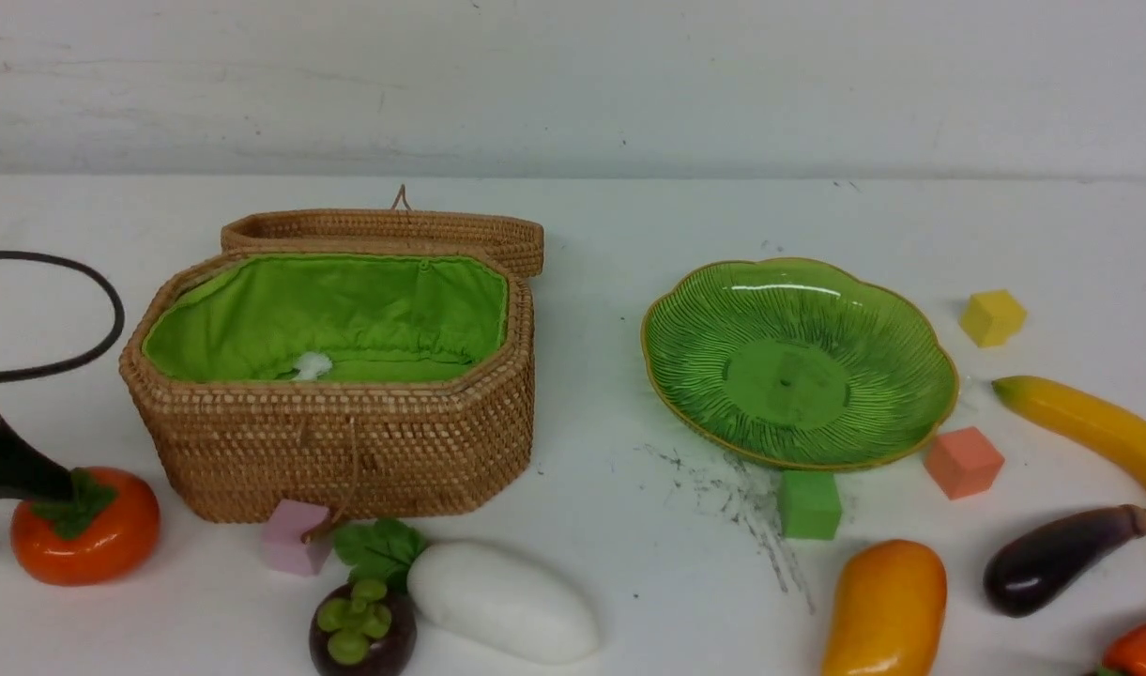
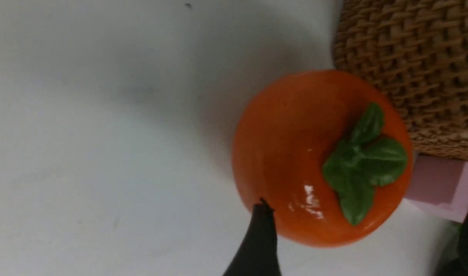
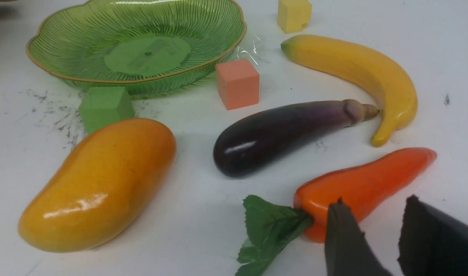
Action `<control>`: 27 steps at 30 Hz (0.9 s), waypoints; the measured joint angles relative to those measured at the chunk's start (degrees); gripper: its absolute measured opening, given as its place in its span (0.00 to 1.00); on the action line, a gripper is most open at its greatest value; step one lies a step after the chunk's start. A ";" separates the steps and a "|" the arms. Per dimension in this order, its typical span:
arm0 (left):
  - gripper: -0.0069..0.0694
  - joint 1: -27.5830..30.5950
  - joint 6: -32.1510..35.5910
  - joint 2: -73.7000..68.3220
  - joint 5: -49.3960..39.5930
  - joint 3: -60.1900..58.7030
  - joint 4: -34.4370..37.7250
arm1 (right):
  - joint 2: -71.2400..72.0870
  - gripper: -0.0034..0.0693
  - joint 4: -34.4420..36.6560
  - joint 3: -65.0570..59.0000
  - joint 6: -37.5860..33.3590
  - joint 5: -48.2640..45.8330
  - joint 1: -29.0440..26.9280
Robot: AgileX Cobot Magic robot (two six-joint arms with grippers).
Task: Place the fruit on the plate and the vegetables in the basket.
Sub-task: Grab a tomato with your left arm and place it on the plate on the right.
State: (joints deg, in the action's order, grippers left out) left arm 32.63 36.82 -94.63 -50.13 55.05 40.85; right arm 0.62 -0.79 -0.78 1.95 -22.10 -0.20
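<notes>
My left gripper [image 2: 368, 203] is open, one finger on each side of the orange persimmon [image 2: 295, 153], which stands on the table at the front left [image 1: 94, 530] beside the open basket [image 1: 347, 441]. The mangosteen [image 1: 361, 629] and white radish [image 1: 507, 601] lie in front of the basket. The green plate [image 1: 798, 376] holds nothing. Mango [image 3: 99, 184], eggplant [image 3: 276, 134], banana [image 3: 356, 69] and red-orange carrot [image 3: 371, 180] lie near the plate's right. My right gripper [image 3: 375, 201] is open just above the carrot's side, holding nothing.
Foam cubes lie about: pink [image 1: 293, 537] against the basket's front, green [image 1: 809, 504] and salmon [image 1: 963, 462] at the plate's near rim, yellow [image 1: 992, 317] to its right. A black cable [image 1: 94, 282] loops at far left. The basket's lid [image 1: 385, 230] hangs open behind.
</notes>
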 joint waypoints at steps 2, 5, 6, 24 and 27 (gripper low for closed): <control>0.91 0.00 -0.50 -1.08 0.58 0.00 -0.86 | 0.00 0.38 0.00 0.00 0.00 0.00 0.00; 0.91 0.00 -0.76 -2.92 1.85 0.00 -1.19 | 0.00 0.38 0.00 0.00 0.00 0.00 0.00; 0.91 0.00 -0.57 -3.47 2.15 0.00 -0.82 | 0.00 0.38 0.00 0.00 0.00 0.00 0.00; 0.71 0.49 4.38 -9.54 2.32 0.68 9.68 | 0.00 0.38 0.00 0.00 0.00 0.00 0.00; 0.71 0.49 4.53 -9.54 2.42 0.68 9.79 | 0.00 0.38 0.00 0.00 0.00 0.00 0.00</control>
State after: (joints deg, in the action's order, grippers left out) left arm 33.12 41.35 -104.18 -47.71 55.73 50.64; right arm 0.62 -0.79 -0.78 1.95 -22.10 -0.20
